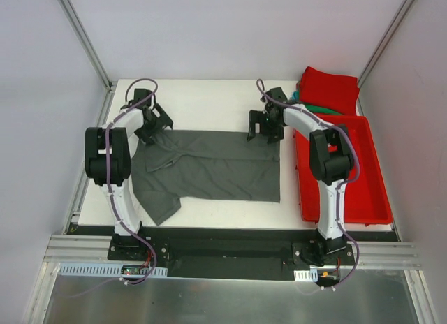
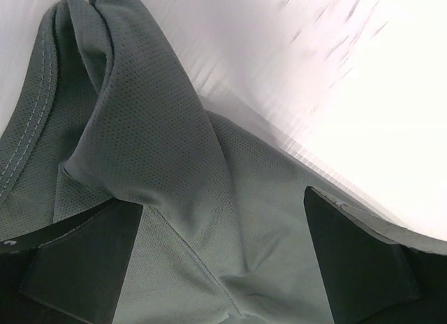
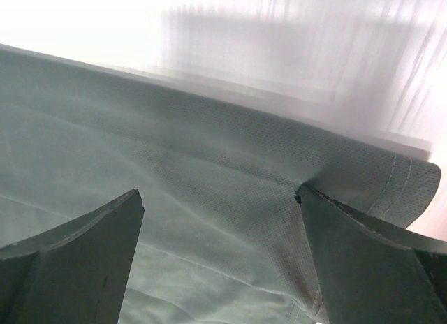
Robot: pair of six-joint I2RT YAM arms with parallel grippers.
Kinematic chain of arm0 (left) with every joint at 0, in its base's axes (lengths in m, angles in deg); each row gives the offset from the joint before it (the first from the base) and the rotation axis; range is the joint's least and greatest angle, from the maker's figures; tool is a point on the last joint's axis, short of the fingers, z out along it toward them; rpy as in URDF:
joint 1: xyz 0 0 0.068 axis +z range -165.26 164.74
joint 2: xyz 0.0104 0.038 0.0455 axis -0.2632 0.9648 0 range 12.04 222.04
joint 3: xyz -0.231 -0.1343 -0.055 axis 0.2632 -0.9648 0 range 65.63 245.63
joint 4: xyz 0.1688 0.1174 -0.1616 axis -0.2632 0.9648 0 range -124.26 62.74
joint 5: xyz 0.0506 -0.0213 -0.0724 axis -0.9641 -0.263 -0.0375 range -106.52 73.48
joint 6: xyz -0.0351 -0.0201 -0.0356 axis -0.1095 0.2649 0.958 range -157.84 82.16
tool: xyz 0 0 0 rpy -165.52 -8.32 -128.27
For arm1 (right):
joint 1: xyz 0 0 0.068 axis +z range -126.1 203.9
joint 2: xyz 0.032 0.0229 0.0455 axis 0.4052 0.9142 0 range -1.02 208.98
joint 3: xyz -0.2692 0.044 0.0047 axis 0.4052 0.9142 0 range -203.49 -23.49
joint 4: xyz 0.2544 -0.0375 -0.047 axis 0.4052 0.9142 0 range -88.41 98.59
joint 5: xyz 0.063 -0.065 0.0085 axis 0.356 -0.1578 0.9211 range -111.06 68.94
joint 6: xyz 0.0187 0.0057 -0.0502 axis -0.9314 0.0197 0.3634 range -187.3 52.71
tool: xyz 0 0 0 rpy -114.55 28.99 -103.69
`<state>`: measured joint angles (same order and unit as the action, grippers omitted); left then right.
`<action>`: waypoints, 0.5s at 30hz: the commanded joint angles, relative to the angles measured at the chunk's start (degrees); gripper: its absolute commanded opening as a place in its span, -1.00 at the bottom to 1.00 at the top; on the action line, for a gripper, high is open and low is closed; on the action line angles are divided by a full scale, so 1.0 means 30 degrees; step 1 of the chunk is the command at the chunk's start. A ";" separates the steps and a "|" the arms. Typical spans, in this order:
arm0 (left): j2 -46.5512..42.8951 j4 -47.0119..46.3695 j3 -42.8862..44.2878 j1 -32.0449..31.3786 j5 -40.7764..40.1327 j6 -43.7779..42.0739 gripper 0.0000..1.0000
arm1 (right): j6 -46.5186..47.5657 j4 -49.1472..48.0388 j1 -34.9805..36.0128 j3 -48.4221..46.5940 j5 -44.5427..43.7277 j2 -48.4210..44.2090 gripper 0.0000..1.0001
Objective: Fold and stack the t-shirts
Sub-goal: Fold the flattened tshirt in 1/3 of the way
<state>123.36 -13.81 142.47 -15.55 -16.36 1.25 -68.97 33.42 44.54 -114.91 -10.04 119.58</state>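
Both wide open here. My left gripper (image 2: 222, 198) straddles a bunched fold at the collar end of the grey t-shirt (image 1: 209, 163), and my right gripper (image 3: 218, 193) straddles its far hem. The shirt's spread out on the table (image 1: 209, 100).

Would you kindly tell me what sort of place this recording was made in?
Probably a robotics lab test cell: white panel walls on aluminium posts, two arms bolted to a rail, and a white table holding a grey t-shirt.

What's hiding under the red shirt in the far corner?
A teal-green shirt peeks out from under the near edge of the red shirt. Only that strip shows. The rest is covered, so whatever else lies beneath cannot be seen.
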 commanded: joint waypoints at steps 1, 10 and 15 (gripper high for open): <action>0.3108 0.0742 0.3763 0.0421 0.1204 -0.0812 0.98 | 0.0263 0.1163 -0.0903 -0.4641 0.0076 0.3622 0.93; 0.7947 0.2412 1.2055 0.0830 0.1933 -0.1106 0.98 | 0.1114 0.2953 -0.1666 -1.3121 -0.0014 0.7938 0.93; 0.5206 0.3057 1.1513 0.0685 0.2587 -0.1897 0.98 | 0.1902 0.2894 -0.1492 -1.1138 -0.0419 0.4402 0.93</action>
<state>145.92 -9.15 177.68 -13.74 -10.15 -1.55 -66.45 38.45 39.71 -151.98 -9.49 141.87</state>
